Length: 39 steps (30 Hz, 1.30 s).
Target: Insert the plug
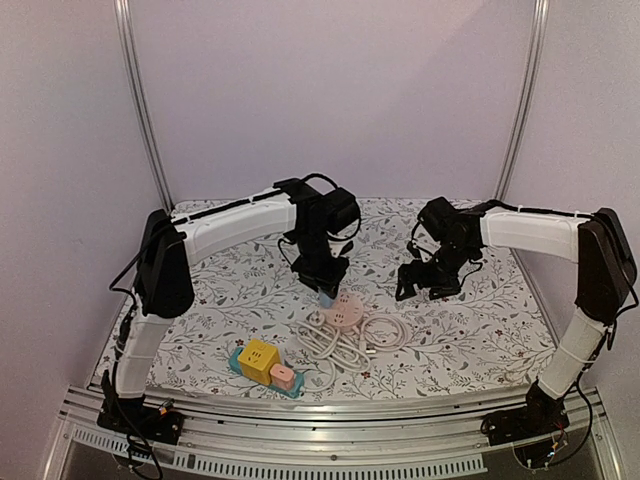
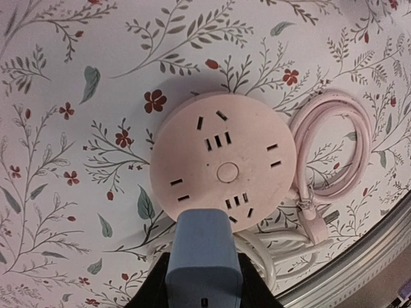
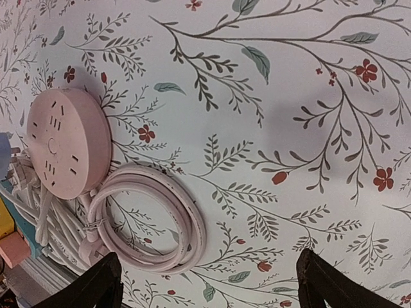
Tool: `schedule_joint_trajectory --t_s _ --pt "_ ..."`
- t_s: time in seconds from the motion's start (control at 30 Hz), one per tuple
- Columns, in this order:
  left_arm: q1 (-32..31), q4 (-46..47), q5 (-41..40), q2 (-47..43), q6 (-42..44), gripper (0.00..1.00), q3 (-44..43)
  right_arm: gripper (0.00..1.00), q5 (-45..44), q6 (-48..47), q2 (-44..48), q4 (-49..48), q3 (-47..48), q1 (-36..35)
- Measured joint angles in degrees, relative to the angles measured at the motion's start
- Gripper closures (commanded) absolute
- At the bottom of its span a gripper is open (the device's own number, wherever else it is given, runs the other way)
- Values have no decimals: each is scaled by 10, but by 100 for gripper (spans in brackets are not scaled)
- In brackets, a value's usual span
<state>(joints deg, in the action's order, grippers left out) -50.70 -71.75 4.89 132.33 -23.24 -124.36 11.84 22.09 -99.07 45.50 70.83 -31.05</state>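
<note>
Plug (image 2: 202,256), a pale blue block, is pinched between the two dark fingers (image 2: 149,294) of the left gripper (image 2: 203,290), which press on its two sides. It hangs over the left rim of a round pink socket hub (image 2: 221,160) lying flat on the flowered tablecloth (image 2: 58,77). In the left wrist view its front end covers that edge of the hub. Its prongs are hidden, and I cannot tell whether it touches the hub or hovers just above it.

It is probably held upright this way so the prongs point down at the slots. The nearest slots sit just past the plug's front end, towards the hub's centre button, so the plug likely needs a small shift inward before pressing down.

The hub's own pink cord (image 3: 148,218) lies coiled beside it, on the side away from the left arm. A white cable (image 1: 350,345) is heaped on the hub's near side. Further along that side sits a yellow cube (image 1: 258,360) with a small pink block (image 1: 283,377) on a teal base.

The right gripper (image 3: 209,289) hangs well apart from the hub, beyond the coiled cord, with its fingers (image 3: 96,285) spread wide and nothing between them. It seems parked clear, perhaps to leave the left arm room; nothing pins the hub down.
</note>
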Motion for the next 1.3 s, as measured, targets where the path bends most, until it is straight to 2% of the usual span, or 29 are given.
schedule_joint_trajectory --t_s 0.33,0.77,1.3 --pt "2 7 -9 19 -10 100 0 8 -8 -3 0 0 -1 2" --pt "3 16 -25 23 -24 100 0 2 -20 -3 0 1 -13 4" --pt "5 27 -27 27 -54 100 3 1 -23 -4 0 1 -13 4"
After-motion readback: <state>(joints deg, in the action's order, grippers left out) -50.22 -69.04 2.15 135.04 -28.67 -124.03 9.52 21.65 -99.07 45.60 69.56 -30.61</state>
